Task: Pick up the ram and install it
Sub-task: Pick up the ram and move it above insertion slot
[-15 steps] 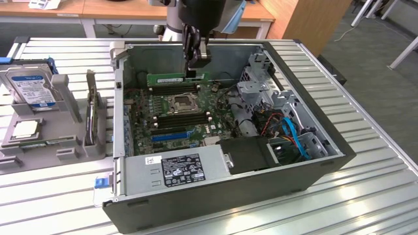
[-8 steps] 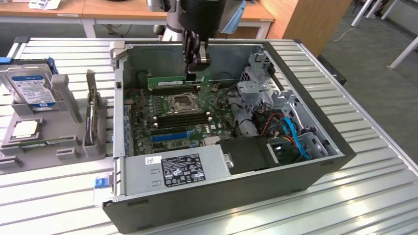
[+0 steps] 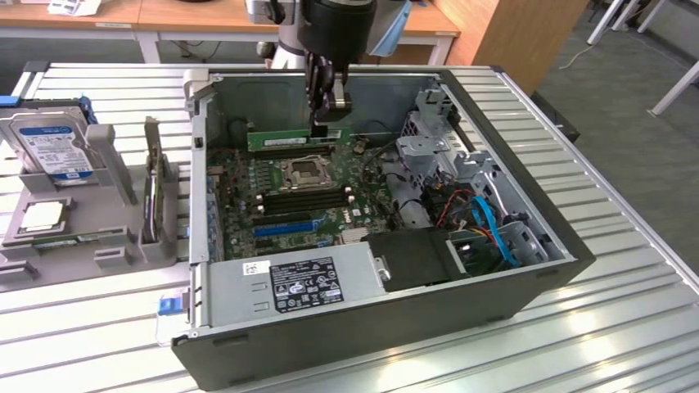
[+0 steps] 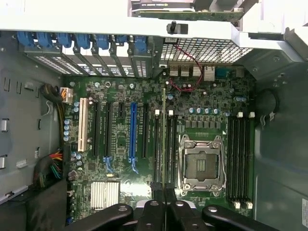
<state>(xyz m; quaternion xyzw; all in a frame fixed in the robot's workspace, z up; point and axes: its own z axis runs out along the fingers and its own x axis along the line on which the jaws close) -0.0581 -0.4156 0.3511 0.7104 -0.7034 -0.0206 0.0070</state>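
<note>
My arm (image 3: 333, 24) hangs straight down at the far side of the scene, wrist vertical; my claw (image 3: 326, 116) points downward; its fingers (image 4: 153, 214) are pinched nearly together, gripping the thin top edge of the ram (image 3: 293, 140).

ram (image 3: 290, 141) above motherboard (image 3: 245, 206) (inside case (image 3: 382, 327)), hard drive (image 3: 49, 149) beside case

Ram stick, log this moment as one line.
hand: shut on ram stick | place: inside computer case, over slots beside processor socket | seated: cannot tell
</note>
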